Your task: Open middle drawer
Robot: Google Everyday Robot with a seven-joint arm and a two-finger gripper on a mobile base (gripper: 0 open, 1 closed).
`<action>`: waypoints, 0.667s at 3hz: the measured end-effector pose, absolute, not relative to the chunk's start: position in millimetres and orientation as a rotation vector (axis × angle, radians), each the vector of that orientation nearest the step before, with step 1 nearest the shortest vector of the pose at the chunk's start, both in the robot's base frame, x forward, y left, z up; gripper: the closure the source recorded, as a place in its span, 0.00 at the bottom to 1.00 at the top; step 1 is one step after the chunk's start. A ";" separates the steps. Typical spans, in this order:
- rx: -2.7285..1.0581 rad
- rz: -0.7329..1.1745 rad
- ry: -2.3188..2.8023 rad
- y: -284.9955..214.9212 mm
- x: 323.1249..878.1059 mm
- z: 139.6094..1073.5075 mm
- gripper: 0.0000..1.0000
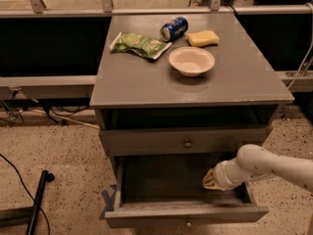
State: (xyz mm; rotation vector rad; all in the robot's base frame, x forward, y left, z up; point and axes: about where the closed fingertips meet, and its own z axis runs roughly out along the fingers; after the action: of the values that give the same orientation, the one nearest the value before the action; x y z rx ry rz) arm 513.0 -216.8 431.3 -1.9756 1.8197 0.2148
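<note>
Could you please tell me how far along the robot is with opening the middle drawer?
Done: the middle drawer stands pulled well out, its grey inside exposed, beneath the shut upper drawer. In hand: the pincer sits inside the open drawer, at its right side. Left: probably only lifting the arm clear; whether the drawer can slide further is not visible.

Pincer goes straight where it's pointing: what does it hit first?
The pincer sits inside the open drawer, pointing left. Nothing lies in between; probably the drawer's left wall, or its floor first, depth is unclear.
</note>
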 end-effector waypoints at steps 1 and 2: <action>-2.008 0.282 1.844 -210.1 505.4 402.4 1.00; -2.044 0.356 1.848 -203.9 495.4 379.4 1.00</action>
State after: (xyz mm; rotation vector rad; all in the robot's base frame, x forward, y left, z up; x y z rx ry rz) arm 495.4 -203.9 379.4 -2.0439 1.8485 0.3556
